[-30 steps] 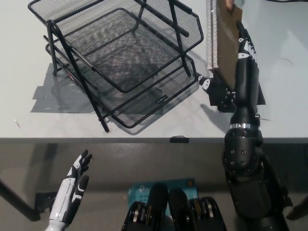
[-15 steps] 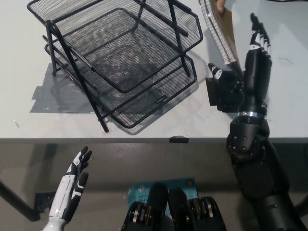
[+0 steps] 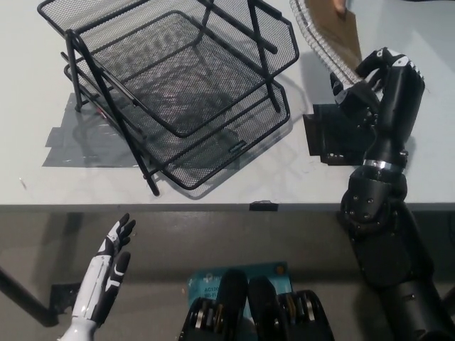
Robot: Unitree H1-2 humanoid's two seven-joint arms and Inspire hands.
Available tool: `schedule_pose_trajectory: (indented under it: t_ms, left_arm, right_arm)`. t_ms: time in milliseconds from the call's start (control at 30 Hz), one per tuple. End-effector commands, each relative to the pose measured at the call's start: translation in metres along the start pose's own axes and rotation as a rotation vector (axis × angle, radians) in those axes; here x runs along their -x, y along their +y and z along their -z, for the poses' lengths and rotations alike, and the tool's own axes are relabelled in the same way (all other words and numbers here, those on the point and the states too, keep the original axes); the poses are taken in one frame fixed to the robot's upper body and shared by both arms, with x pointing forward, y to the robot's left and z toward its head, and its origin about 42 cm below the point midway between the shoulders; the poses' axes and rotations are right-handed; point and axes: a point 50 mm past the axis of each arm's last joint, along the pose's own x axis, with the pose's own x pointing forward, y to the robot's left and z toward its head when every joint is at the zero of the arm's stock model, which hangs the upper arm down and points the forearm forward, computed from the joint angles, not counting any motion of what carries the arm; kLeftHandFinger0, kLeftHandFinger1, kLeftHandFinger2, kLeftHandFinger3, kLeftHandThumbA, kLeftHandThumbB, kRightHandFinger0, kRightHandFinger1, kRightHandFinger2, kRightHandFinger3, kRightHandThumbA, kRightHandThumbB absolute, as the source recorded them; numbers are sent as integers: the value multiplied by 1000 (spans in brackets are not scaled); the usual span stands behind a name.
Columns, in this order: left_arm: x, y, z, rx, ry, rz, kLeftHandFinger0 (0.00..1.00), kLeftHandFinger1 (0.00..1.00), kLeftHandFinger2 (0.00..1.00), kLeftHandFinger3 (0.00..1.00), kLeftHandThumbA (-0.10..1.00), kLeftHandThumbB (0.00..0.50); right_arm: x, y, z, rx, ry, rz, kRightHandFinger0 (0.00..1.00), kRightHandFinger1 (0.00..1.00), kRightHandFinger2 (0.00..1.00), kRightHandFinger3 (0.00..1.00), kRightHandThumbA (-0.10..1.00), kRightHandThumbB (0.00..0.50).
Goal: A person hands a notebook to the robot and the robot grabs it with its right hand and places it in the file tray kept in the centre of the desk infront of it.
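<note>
Looks like we're at the handover: right hand [image 3: 377,74] has its fingers curling around the lower edge of the notebook [image 3: 334,32] a person holds out just above them, so next it needs a firm grip, then swing left to the tray [image 3: 234,153]; left hand [image 3: 106,273] hangs open below the bench [image 3: 213,188].

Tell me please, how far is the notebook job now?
Early stage. The notebook has been brought up, still in a person's hand. The right hand is curling beside it; a firm grip is not visible. The file tray holds nothing. The left hand rests open, low.
</note>
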Motion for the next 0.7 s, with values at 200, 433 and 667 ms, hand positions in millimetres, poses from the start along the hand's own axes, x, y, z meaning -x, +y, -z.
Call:
schedule_pose_trajectory:
  t_ms: [200,433,667]
  left_arm:
    - [-12,9,-8,-13,-50,-8,1000,1000,1000,1000,1000,350]
    - [-15,9,-10,-11,-57,-9,1000,1000,1000,1000,1000,349]
    - [-17,8,-10,-7,-55,-8,1000,1000,1000,1000,1000,364]
  right_arm:
    - [-39,-13,-35,-92,-141,136,0,0,15,0,951,0]
    - [-45,-26,-40,-103,-169,196,0,0,9,0,974,4]
    - [-66,-75,-71,-141,-242,387,0,0,0,0,925,0]
